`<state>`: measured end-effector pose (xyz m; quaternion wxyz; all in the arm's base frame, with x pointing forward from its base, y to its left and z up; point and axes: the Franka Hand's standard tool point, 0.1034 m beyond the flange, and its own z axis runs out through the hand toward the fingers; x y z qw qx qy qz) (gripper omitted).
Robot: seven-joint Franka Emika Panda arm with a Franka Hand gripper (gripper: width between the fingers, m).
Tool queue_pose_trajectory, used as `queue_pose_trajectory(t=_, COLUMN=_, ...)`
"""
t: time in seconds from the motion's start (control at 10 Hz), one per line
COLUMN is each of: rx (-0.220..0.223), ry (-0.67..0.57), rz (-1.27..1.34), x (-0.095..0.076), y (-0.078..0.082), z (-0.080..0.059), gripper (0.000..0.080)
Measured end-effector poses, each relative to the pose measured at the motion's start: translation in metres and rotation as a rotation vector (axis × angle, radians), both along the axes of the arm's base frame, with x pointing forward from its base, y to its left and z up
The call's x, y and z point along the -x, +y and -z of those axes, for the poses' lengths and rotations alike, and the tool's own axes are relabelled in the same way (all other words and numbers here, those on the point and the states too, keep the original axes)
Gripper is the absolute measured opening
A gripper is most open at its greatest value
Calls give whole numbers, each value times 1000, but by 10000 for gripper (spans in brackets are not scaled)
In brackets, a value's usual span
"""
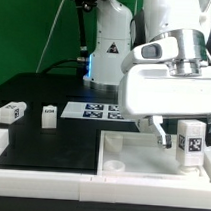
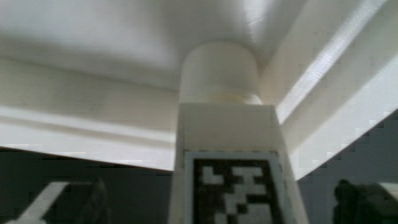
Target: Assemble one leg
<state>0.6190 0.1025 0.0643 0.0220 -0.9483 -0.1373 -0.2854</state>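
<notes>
**Colours and patterns.** The table is shown in black, edged in white. The tray at its front corner on the exterior view's right is plain white. The leg, a second leg and a third leg near the opposite edge are white, each marked with a black-and-white square tag. The marker board at the rear edge is white with black-patterned tags. The backdrop is green.

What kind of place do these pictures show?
Probably a robotics lab bench: a green backdrop, a black table carrying the marker board, and a white robot arm.
</notes>
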Motion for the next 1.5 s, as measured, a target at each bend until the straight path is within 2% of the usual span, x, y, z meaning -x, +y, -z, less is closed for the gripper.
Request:
queue_pose_trajectory(t=0.2, rx=1, ry=4, rz=6, x=-1, y=-3, z=-4, gripper=649)
queue_pose_trajectory(t=0.5, rx=-11, ry=11, rz=35, x=-2, y=-4, z=-27, gripper=649)
queue_pose_trajectory(t=0.8, rx=-10, ry=56, rz=32, x=0, y=-2, z=-23, gripper=649)
queue_pose_trajectory(t=1.0, rx=-5, ry=215, rz=16, x=6, y=6, z=-18, gripper=649)
queue_pose_trajectory(t=1.1, rx=0, ry=327, rz=10, x=4, y=8, z=-20, gripper=649)
queue_pose_trajectory(t=1.2, rx=4, ry=379, rz=6, x=-2, y=7, z=-22, gripper=649)
queue_pose_trajectory(t=1.3, rx=18, ry=496, rz=-3, x=1, y=6, z=-21, gripper=649)
queue_pose_trajectory(t=1.4, rx=17, ry=486, rz=1, x=-11, y=5, z=-25, gripper=649)
queue_pose_trajectory(t=1.5, rx=17, ry=465, rz=7, x=-14, y=1, z=-24, gripper=649)
